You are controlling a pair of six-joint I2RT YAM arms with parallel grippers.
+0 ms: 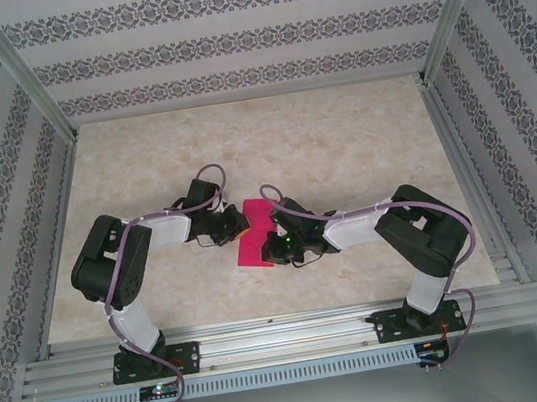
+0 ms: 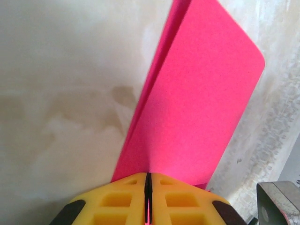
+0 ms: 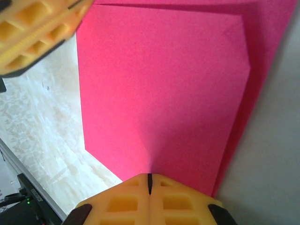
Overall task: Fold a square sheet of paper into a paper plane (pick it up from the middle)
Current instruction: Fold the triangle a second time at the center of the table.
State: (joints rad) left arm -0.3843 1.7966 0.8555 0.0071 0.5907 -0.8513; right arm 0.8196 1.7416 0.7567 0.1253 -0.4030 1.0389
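The square sheet of paper [image 1: 256,235] is magenta-pink and folded double, lying between the two arms on the table's middle. My left gripper [image 1: 236,228] is slightly open at its left edge. In the left wrist view the paper [image 2: 197,93] runs up and away from the yellow fingertips [image 2: 148,175], with a second layer showing behind on the left. My right gripper [image 1: 278,242] is shut on the opposite edge. In the right wrist view the front layer [image 3: 164,84] has a clipped corner at upper right, and the sheet extends from my right gripper [image 3: 150,176]. The left gripper's yellow fingers [image 3: 33,28] show at top left.
A beige marbled tabletop [image 1: 340,140] lies under the paper, with open room behind both arms. Aluminium frame rails [image 1: 289,337] run along the near edge, and patterned walls [image 1: 224,36] close in the back and sides.
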